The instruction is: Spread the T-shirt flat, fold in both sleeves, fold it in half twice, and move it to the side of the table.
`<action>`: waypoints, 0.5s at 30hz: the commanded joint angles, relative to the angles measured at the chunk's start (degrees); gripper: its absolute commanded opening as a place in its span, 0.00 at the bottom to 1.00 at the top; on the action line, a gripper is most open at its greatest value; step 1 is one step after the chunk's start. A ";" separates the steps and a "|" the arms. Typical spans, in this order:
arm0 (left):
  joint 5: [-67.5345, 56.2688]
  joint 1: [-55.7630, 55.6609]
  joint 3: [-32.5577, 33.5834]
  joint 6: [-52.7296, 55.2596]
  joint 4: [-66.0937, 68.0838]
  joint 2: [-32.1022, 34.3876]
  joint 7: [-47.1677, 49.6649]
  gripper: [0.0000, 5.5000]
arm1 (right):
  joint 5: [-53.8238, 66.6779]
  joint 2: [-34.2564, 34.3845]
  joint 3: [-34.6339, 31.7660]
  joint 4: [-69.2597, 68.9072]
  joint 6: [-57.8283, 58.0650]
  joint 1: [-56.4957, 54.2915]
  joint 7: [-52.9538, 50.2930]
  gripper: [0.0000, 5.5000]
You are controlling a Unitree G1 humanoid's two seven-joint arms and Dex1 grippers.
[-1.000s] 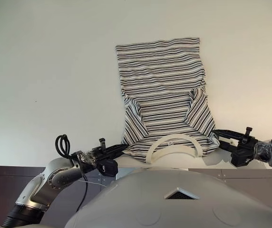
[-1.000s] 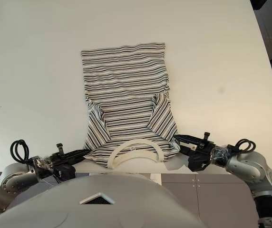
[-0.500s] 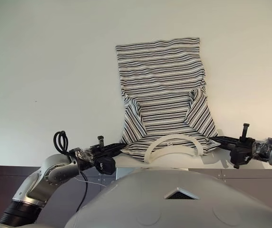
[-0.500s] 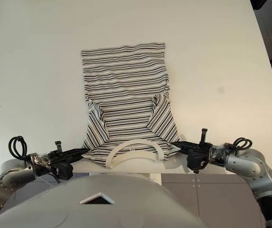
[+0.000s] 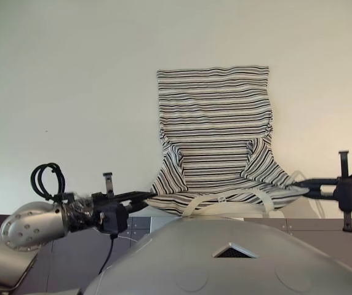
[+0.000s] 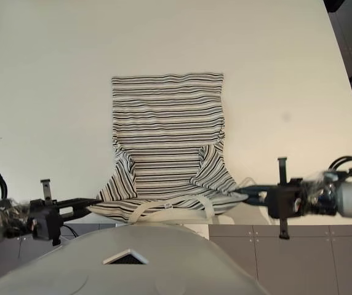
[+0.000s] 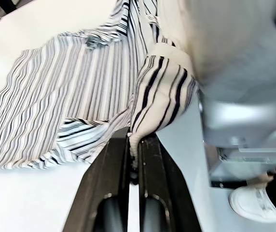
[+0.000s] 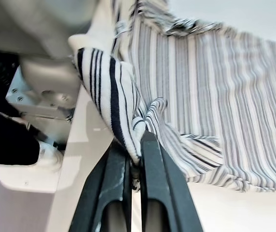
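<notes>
- While we look at the job as it stands, we think it is about halfway done. The T-shirt (image 5: 216, 123) lies on the white tabletop (image 5: 71, 92), midway between the left and right edges. Its neck end is at the near edge.
- Spreading looks finished to us. Most of the cloth lies smooth and flat, with only a few small wrinkles.
- Folding the sleeves looks finished too. The left sleeve (image 5: 171, 169) and the right sleeve (image 5: 259, 163) both lie turned in over the body, so the shirt makes one long shape.
- We see the left jaws pinched shut on the near left corner of the shirt. The right jaws are pinched shut on the near right corner. In both wrist views the striped cloth is squeezed tight between them.
- The near end is held a little above the tabletop and pulled straight between the two grips. The rest of the shirt rests flat.
- We guess the first fold in half is the step in hand: the near end has to go over to the far end.
- After that we see two things left to do: the second fold in half, and moving the shirt to the side of the tabletop.
</notes>
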 commanded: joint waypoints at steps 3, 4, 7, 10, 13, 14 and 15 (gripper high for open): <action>-5.28 -31.49 -6.84 16.46 9.62 0.45 -4.63 0.02 | 2.32 7.13 18.64 12.74 17.34 -40.63 4.96 0.03; -4.06 -37.85 -9.37 18.43 13.84 -0.84 -6.00 0.02 | 0.32 10.71 22.71 17.97 19.67 -48.11 7.20 0.03; 0.94 -55.02 -16.52 21.30 28.93 -7.43 -9.21 0.02 | -8.77 19.67 30.74 35.92 20.21 -63.87 10.71 0.03; 5.95 -68.23 -21.07 21.11 44.20 -13.75 -10.42 0.02 | -17.08 28.24 35.67 54.86 16.63 -77.13 11.84 0.03; 10.47 -78.31 -24.39 18.13 57.83 -19.53 -11.17 0.02 | -22.89 33.61 37.57 69.75 11.90 -84.90 11.08 0.03; 12.41 -81.77 -25.57 16.31 63.41 -21.78 -10.98 0.02 | -24.96 35.62 38.19 74.95 10.17 -87.30 9.88 0.03; 14.45 -85.17 -26.63 14.01 69.31 -24.16 -10.60 0.02 | -27.33 37.62 38.89 80.23 7.98 -89.51 8.45 0.03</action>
